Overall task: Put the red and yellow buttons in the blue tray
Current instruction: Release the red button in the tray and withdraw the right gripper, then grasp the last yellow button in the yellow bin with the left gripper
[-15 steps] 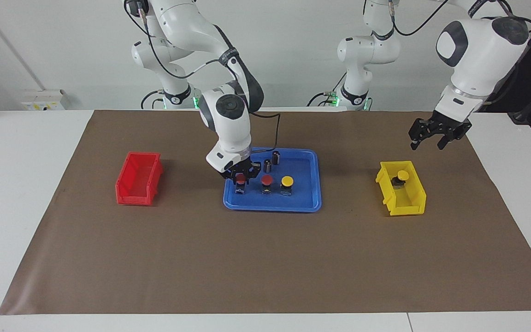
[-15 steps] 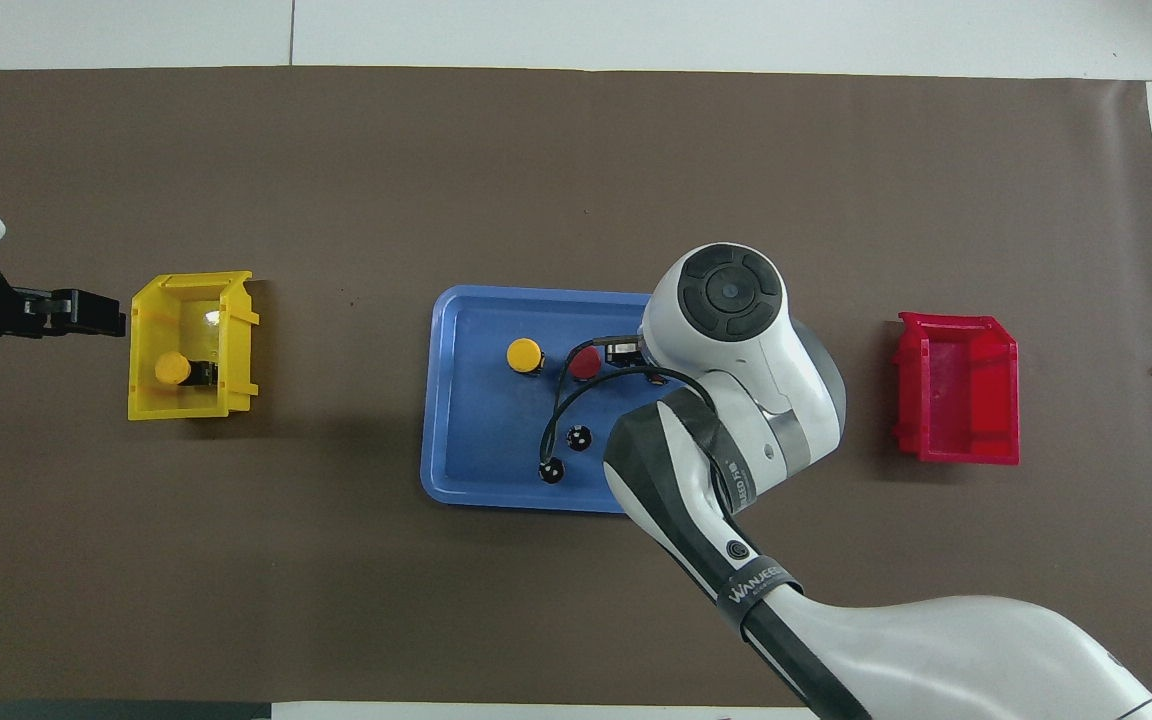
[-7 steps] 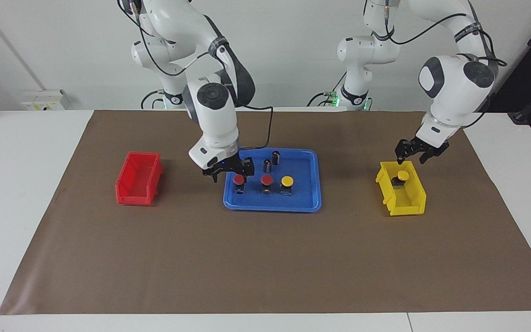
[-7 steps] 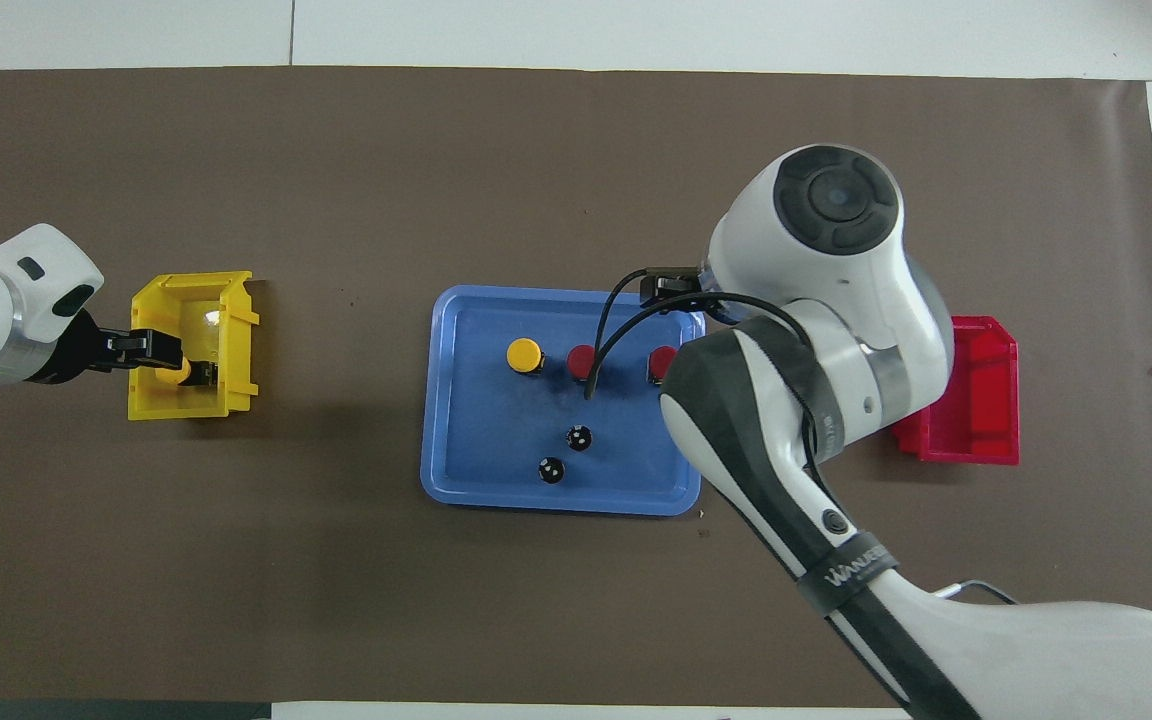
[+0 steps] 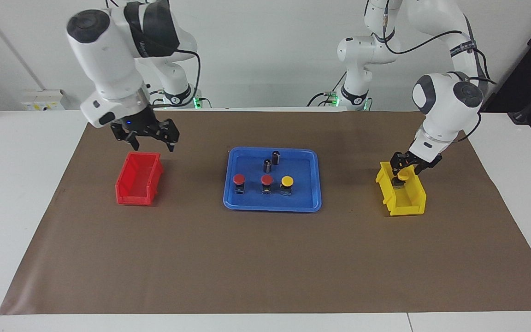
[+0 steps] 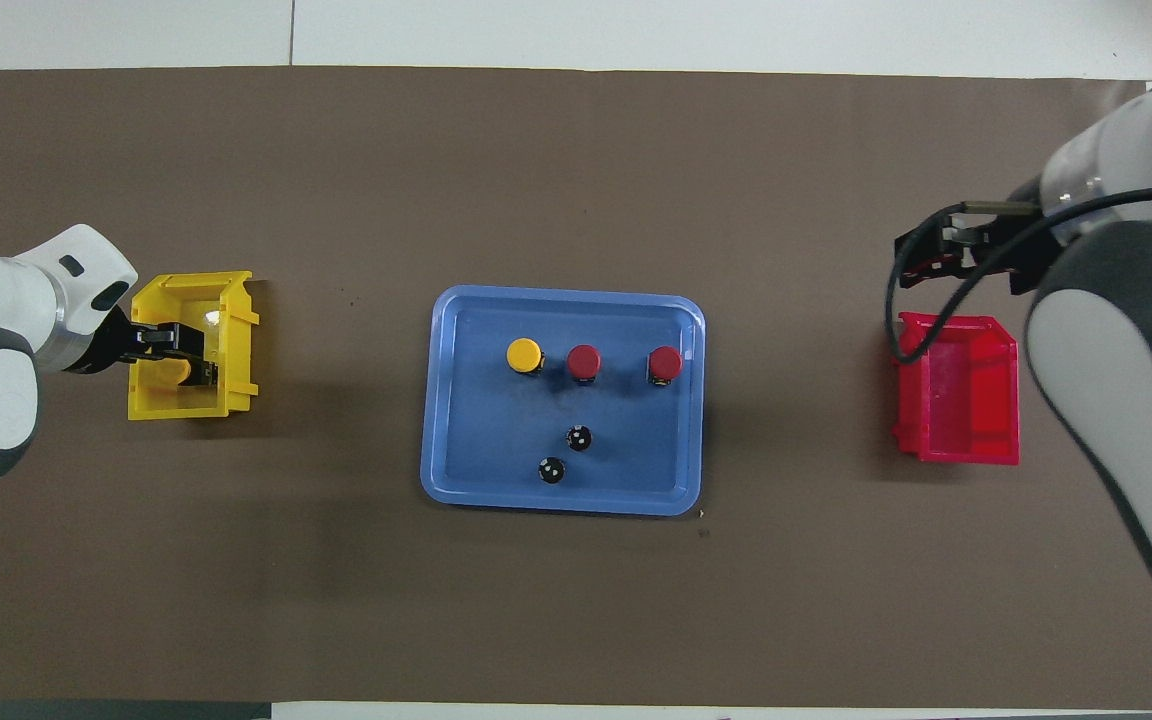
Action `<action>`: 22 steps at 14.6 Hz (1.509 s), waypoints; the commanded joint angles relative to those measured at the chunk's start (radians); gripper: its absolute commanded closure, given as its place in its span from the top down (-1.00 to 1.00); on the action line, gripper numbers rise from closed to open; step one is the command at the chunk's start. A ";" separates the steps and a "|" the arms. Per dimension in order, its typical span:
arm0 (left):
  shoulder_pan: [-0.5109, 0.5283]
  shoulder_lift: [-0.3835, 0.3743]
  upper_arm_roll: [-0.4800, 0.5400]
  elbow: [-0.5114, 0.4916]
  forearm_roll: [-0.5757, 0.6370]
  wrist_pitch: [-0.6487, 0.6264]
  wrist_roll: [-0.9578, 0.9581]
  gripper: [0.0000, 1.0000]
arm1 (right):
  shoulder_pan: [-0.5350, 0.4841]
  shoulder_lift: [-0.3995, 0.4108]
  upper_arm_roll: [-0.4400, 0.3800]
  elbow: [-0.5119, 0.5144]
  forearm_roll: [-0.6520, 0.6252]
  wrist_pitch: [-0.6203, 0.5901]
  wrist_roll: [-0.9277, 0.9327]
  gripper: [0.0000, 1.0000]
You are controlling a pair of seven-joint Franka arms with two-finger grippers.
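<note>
Yellow button in bin, tray one short

Yellow bin [image 5: 401,189], right of frame, holds a yellow button [image 5: 402,175], upright, long axis vertical, cap up. Left tool [image 5: 411,162] down around it, grip state unclear. Could snag the bin wall or tip the button. Right tool [image 5: 145,133] open, upper left, empty. Blue tray [image 5: 309,203], centre, carries five.
</note>
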 commanded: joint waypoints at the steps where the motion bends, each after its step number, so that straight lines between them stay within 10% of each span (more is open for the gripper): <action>1: 0.004 -0.006 0.002 -0.035 0.010 0.046 -0.003 0.50 | -0.101 0.001 0.015 0.103 -0.033 -0.115 -0.126 1.00; 22: 0.023 -0.013 0.002 -0.099 0.010 0.115 0.008 0.31 | -0.140 -0.043 -0.092 0.021 -0.074 -0.149 -0.245 1.00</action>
